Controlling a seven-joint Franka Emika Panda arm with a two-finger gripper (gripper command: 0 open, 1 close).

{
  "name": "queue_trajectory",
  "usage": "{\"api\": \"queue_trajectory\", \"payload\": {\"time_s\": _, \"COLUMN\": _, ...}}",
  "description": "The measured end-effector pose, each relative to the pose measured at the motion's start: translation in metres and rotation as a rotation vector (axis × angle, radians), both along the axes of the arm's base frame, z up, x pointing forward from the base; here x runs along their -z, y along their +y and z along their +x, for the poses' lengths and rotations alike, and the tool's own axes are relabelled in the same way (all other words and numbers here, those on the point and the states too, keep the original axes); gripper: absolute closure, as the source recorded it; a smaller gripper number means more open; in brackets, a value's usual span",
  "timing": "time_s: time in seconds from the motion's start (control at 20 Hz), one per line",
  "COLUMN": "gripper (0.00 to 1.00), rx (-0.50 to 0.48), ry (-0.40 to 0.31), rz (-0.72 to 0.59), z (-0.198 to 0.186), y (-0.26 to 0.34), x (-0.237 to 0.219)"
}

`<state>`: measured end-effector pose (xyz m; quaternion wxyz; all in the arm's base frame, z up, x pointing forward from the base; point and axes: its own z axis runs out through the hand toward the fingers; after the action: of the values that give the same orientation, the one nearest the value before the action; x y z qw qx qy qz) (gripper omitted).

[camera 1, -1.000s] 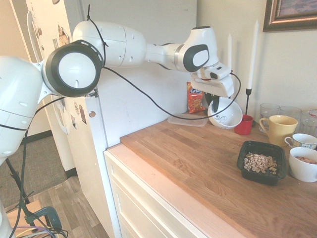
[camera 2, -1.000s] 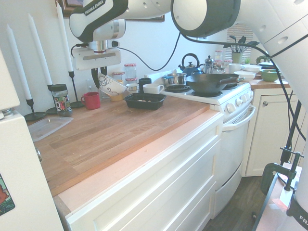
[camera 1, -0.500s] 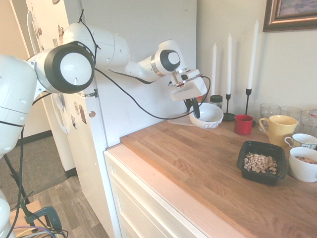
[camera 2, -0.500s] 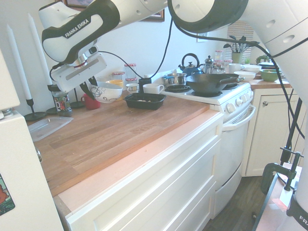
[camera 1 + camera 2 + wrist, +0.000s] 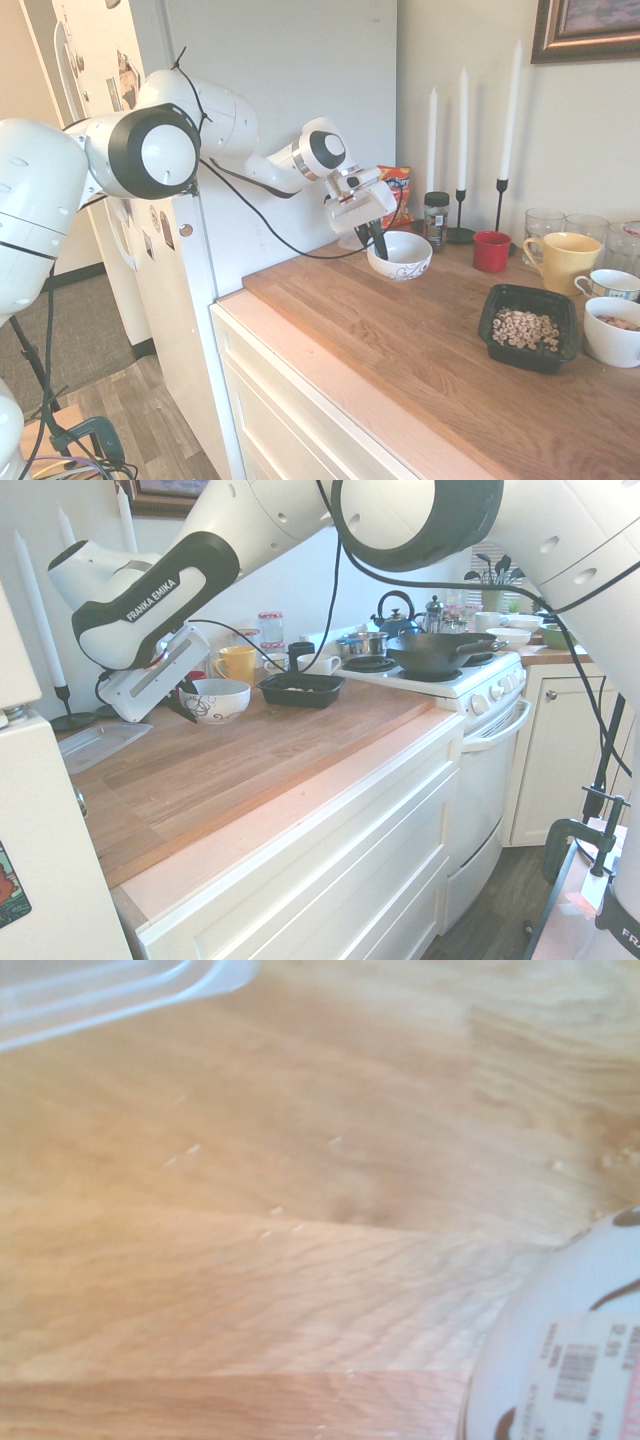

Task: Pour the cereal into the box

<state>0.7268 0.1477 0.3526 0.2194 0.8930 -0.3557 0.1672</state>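
Lowered since a second ago, the pincer grasps the white bowl by its rim, just above the table. Pouring looks done: the cereal lies in the box, well apart from the pincer; next, release.

Cereal in box on table. Bowl well apart from box, near table's back. Candles behind bowl.

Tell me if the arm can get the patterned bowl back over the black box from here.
Probably yes: the gripper grips the white patterned bowl, and only bare countertop lies between it and the box.
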Motion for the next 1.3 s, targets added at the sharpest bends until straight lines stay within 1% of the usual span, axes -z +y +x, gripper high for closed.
{"api": "queue_trajectory", "payload": {"time_s": 0.5, "gripper": 1.0, "rx": -0.045, "ry": 0.051, "rz": -0.073, "z": -0.008, "y": 0.015, "x": 0.053}}
{"api": "queue_trajectory", "payload": {"time_s": 0.8, "gripper": 1.0, "rx": -0.054, "ry": 0.048, "rz": -0.089, "z": -0.009, "y": 0.017, "x": 0.057}}
{"api": "queue_trajectory", "payload": {"time_s": 0.85, "gripper": 0.0, "rx": -0.052, "ry": 0.047, "rz": -0.089, "z": -0.009, "y": 0.018, "x": 0.057}}
{"api": "queue_trajectory", "payload": {"time_s": 1.1, "gripper": 0.0, "rx": -0.031, "ry": 0.03, "rz": -0.061, "z": -0.011, "y": 0.015, "x": 0.054}}
{"api": "queue_trajectory", "payload": {"time_s": 1.3, "gripper": 0.0, "rx": -0.003, "ry": 0.015, "rz": 0.025, "z": -0.014, "y": 0.008, "x": 0.038}}
